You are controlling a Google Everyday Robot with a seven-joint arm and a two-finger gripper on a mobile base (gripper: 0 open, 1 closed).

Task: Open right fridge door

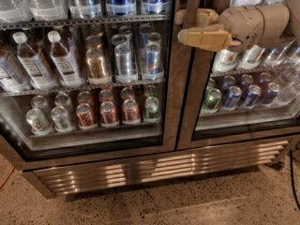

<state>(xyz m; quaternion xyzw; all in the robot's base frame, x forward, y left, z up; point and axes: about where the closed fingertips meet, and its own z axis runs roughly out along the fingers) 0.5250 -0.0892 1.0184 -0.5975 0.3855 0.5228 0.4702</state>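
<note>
The right fridge door [196,108] is a glass door in a brushed-steel frame, and it stands closed against the centre seam. Through it I see green and blue cans [233,96] and white-labelled bottles [225,60]. My beige gripper [182,26] reaches in from the upper right and sits in front of the door's left frame edge, at the seam between the two doors. Its two fingers [206,35] are closed, one above the other.
The left glass door [169,78] is closed and shows brown-drink bottles, red cans and silver cans. A steel grille [159,165] runs along the fridge base above the speckled floor. An orange cable [3,177] lies at the left and a black cable [293,182] at the right.
</note>
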